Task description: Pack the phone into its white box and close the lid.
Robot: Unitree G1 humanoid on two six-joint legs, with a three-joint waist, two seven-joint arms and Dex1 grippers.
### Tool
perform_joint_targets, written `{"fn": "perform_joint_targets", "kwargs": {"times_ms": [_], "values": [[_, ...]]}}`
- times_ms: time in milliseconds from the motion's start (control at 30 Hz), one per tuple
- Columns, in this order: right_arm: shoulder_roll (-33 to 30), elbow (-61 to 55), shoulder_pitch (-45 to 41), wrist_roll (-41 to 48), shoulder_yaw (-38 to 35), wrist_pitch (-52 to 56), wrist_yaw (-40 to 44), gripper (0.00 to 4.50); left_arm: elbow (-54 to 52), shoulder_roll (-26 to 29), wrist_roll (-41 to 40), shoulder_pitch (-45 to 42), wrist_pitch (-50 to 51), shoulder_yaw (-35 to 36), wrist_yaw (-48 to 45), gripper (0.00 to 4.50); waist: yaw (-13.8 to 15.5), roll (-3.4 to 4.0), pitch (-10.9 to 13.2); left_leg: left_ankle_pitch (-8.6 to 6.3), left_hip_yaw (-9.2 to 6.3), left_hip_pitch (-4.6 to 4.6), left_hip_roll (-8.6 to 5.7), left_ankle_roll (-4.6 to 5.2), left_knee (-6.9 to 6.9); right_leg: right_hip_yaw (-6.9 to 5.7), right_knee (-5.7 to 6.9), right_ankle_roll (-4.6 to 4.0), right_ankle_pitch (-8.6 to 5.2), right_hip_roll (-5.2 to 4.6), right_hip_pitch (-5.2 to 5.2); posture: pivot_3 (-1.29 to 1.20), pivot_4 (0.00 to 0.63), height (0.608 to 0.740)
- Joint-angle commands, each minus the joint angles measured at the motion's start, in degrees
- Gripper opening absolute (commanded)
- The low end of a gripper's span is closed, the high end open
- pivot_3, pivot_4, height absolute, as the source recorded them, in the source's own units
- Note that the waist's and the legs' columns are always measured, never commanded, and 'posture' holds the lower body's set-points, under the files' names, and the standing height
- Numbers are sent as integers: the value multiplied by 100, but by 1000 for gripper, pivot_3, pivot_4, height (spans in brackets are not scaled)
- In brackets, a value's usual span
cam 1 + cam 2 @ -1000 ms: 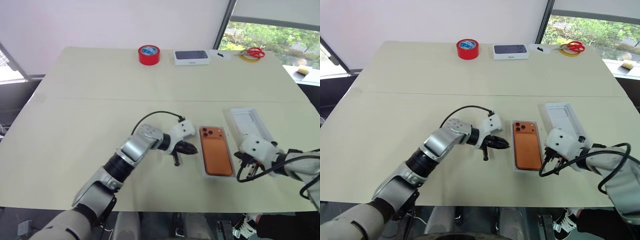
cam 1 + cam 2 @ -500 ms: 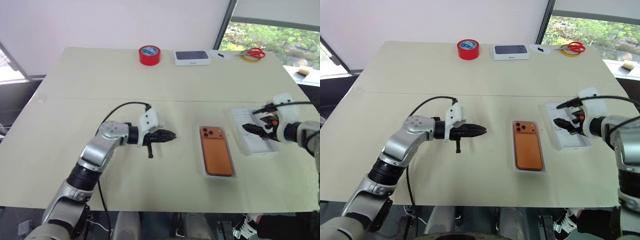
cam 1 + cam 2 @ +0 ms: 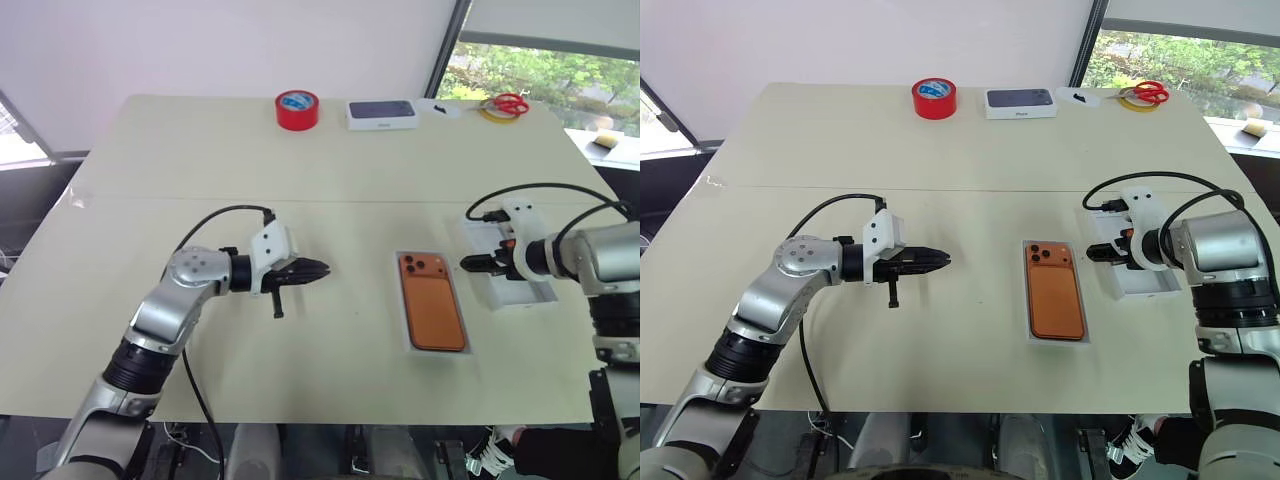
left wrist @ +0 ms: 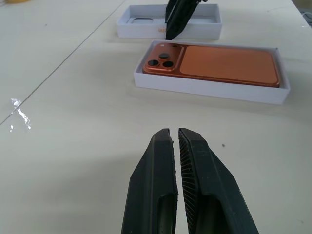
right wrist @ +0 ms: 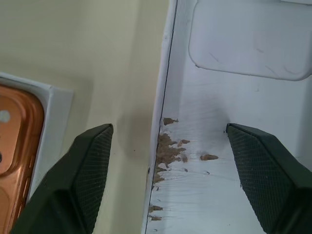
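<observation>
The copper-orange phone lies back-up inside the white box on the table, front of centre. Just right of it sits the lid, white inside with some brown scuffs and facing up. My right gripper is open and straddles the lid's wall nearest the box. One of its fingers is over the bare table, and the other hangs over the lid's floor. My left gripper is shut and empty, hovering left of the box and pointing at it.
Along the far edge stand a red tape roll, a closed dark-topped box and red scissors on a yellow roll. A seam crosses the table behind both arms.
My left gripper drew back leftward from the box, staying shut. My right gripper moved from the front right of the box up to the lid and opened.
</observation>
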Motion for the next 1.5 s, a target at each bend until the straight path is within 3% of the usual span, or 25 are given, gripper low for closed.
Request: {"fn": "perform_joint_targets", "kwargs": {"times_ms": [33,167,300,433,567,633,733,833,900,967,1233,1433,1500], "values": [[-39,88,-120,2,156,11,4,2077,-209,19,-76,32,-61,132,81,303,-28,0,0,0,0,0,1,0,0,0,0,0,0,1,1,0,150,730],[-60,91,-216,86,124,146,5,54,-193,32,-83,79,-73,152,121,303,-78,0,0,0,0,1,1,0,1,0,1,0,0,0,2,0,150,730],[-22,49,-287,191,-217,375,-68,54,-215,44,-92,137,-73,166,152,303,-78,0,0,0,0,0,1,0,0,0,1,1,0,0,1,0,150,730],[207,-24,-893,555,-1210,963,-100,54,-81,51,-191,157,25,421,318,303,-96,7,4,0,6,-1,1,0,0,7,6,0,1,0,-7,0,150,730],[376,-178,-1311,1427,-1859,1232,-139,54,134,9,-395,147,196,793,523,303,-128,11,6,0,15,0,4,0,-11,23,20,0,1,4,-24,0,150,730],[549,-173,-1483,2347,-2180,1232,-401,54,377,-88,-484,109,263,992,717,303,-124,10,5,0,16,0,4,0,-14,23,18,0,1,4,-24,0,150,730],[858,52,-1410,4591,-2319,1232,-1469,54,650,-182,-392,60,228,1008,897,303,-132,10,5,0,19,1,4,0,-13,26,18,0,1,3,-24,0,150,730],[1219,-9,-1090,6535,-2159,1232,-2932,54,611,-233,-407,41,221,955,922,303,-105,5,5,1,20,-4,5,1,-12,26,18,1,2,3,-25,0,150,730],[1280,-360,-525,8661,-1510,422,-4496,54,576,-260,-403,27,225,908,926,303,-64,1,3,1,22,-7,5,1,-11,26,17,3,3,2,-26,0,150,730],[1549,-839,-69,9757,-1138,-334,-5536,54,556,-269,-398,22,226,871,906,303,-67,-1,4,-1,18,-16,5,4,2,21,15,7,5,1,-25,0,150,730],[2994,-2745,1485,9862,-866,-1734,-7260,54,367,-349,-398,79,251,601,789,303,-66,1,2,-2,16,-83,9,7,28,32,18,29,28,7,-80,0,150,730],[2522,-3236,2297,9862,-870,-2013,-7229,54,236,-631,-350,60,266,161,804,303,-85,1,-1,-14,18,-94,2,26,46,33,0,48,40,-2,-73,0,150,730],[2370,-3281,2318,9862,-829,-2057,-7142,602,239,-741,-303,18,248,-11,800,303,-99,6,-5,-14,16,-90,3,26,43,34,0,46,40,2,-73,0,150,730]]}}
